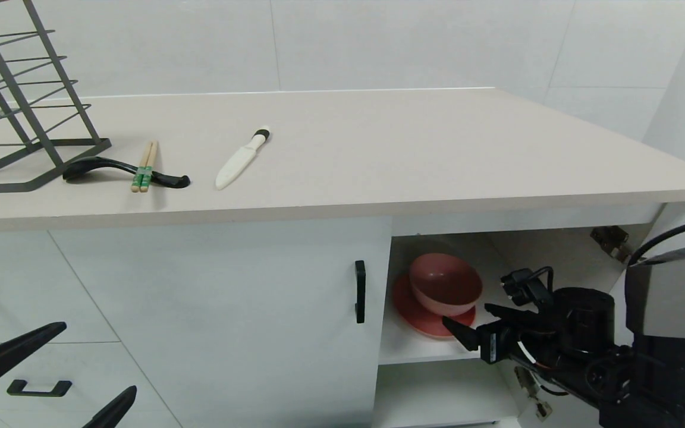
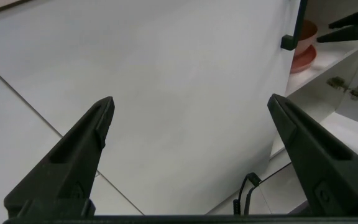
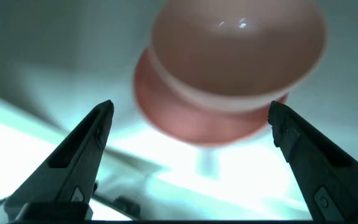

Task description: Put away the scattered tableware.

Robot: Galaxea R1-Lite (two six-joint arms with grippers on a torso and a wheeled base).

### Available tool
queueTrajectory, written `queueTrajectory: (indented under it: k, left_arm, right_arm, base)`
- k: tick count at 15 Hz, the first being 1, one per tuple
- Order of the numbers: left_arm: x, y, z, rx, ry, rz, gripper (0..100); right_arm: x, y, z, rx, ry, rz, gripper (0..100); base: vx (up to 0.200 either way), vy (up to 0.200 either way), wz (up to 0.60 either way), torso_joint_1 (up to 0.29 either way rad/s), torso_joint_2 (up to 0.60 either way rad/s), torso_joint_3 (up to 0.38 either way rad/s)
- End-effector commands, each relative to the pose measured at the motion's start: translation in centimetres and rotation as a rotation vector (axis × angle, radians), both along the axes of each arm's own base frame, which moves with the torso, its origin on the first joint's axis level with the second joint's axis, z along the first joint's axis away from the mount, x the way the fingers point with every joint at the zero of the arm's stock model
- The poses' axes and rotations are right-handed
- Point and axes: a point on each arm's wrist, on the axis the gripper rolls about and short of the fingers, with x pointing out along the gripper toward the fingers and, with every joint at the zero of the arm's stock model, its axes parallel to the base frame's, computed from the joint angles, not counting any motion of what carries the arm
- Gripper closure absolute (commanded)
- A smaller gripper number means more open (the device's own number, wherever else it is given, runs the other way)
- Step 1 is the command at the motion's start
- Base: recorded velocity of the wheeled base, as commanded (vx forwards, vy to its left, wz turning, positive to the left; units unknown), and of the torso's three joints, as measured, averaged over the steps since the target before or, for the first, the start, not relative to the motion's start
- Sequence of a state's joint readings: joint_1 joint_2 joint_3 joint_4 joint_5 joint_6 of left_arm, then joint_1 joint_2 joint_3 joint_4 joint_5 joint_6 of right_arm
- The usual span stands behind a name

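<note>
A pale counter [image 1: 378, 154] runs under a white tiled wall [image 1: 378, 41], with a wire rack [image 1: 81, 142] at its far left. Beside the rack lies a black spoon [image 1: 75, 171], long axis along the counter's front edge. Chopsticks [image 1: 144, 166] lie across its handle, running front to back. Near them, apart, a white knife [image 1: 238, 160] lies slantwise, blade tip toward the front edge and handle toward the wall and my right.

Below, a closed door [image 1: 229, 309] with a black handle [image 1: 360, 291] borders the open cupboard. On its shelf [image 1: 414, 348] a pink bowl [image 1: 445, 288] sits upright, mouth up, on a red plate [image 1: 414, 318]. There is bare shelf in front of the plate, near the shelf's lip.

My right gripper [image 1: 467, 316] is at the cupboard mouth, fingers spread and holding nothing, just in front of the plate. My left gripper [image 1: 99, 356] hangs low before the drawers [image 1: 39, 389], fingers wide apart, nothing between them
</note>
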State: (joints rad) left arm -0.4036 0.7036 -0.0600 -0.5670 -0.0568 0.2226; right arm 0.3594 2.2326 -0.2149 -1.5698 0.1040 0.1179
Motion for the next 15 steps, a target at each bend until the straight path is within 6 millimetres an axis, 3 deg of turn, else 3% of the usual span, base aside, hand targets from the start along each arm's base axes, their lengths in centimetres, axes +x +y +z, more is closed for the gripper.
queueTrajectory:
  k: [1, 3, 4, 7, 9, 13, 15]
  left_arm:
    - [0.0, 0.0, 0.0, 0.001, 0.002, 0.0, 0]
    - [-0.1, 0.0, 0.0, -0.003, -0.005, -0.001, 0]
    - [-0.1, 0.0, 0.0, -0.002, -0.005, 0.0, 0]
    - [-0.4, 0.2, -0.3, -0.004, -0.01, 0.003, 0]
    - [-0.7, 0.5, -0.7, -0.004, -0.017, 0.038, 0]
    - [-1.2, 0.9, -1.5, 0.013, 0.026, 0.072, 0]
    - [-2.1, 1.4, -2.3, 0.006, 0.027, 0.134, 0]
  right_arm:
    - [-1.7, -0.5, 1.4, 0.001, -0.005, 0.007, 0]
    - [-4.6, -0.6, 3.4, 0.006, -0.024, 0.044, 0]
    - [-5.5, -0.8, 4.0, 0.008, -0.03, 0.053, 0]
    - [-7.3, -1.1, 8.8, 0.083, -0.249, 0.021, 0]
    - [-9.4, -1.6, 10.8, 0.104, -0.284, 0.045, 0]
    - [-15.0, -4.1, 12.5, 0.093, -0.256, 0.073, 0]
    - [-16.9, -5.3, 12.7, 0.089, -0.259, 0.047, 0]
  base:
    - [0.0, 0.0, 0.0, 0.0, 0.0, 0.0]
    - [0.0, 0.0, 0.0, 0.0, 0.0, 0.0]
    - [0.0, 0.0, 0.0, 0.0, 0.0, 0.0]
    - [0.0, 0.0, 0.0, 0.0, 0.0, 0.0]
    - [0.0, 0.0, 0.0, 0.0, 0.0, 0.0]
    - [0.0, 0.0, 0.0, 0.0, 0.0, 0.0]
    - [0.0, 0.0, 0.0, 0.0, 0.0, 0.0]
